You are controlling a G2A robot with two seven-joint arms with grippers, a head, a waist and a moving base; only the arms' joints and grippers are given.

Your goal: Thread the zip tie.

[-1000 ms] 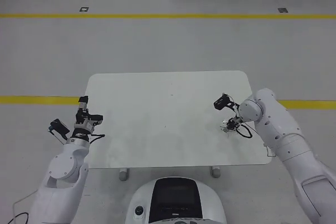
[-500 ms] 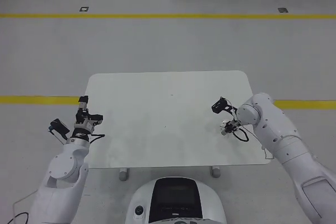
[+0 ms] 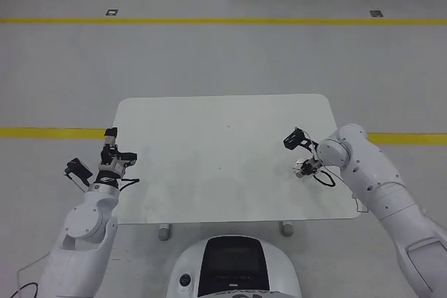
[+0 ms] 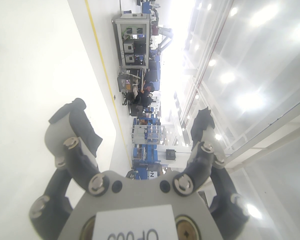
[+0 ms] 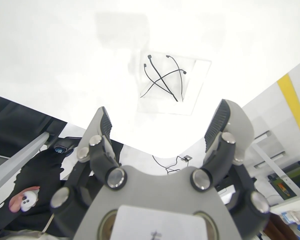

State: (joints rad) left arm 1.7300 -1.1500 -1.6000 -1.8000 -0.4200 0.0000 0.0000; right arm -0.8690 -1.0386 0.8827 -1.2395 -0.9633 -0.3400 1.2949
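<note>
the right end effector [image 5: 163, 107] has its two ribbed fingers [image 5: 216, 123] spread wide, with nothing between them. it hangs above the bench [image 5: 65, 38], off the surface, and points down at a clear square tray [image 5: 200, 76] lying flat on the bench top. in the tray lie four black zip ties [image 5: 162, 79], loose and crossing one another near their middles. their small heads are toward the side of the tray away from the end effector. each lies open, its tail not through its head, and none touches the fingers. a rounded bench corner shows just beside the tray.

seen from above, this end effector sits over the right part of the bench, near the right edge and about midway along it.

the left end effector [image 4: 140, 109] is also spread and empty. one of its dark fingers [image 4: 75, 126] shows against the bench top and the other against the ceiling. from above it hangs at the bench's left edge, roughly midway along it, well apart from the tray. a yellow floor line [image 3: 30, 132] runs out from both side edges of the bench.
</note>
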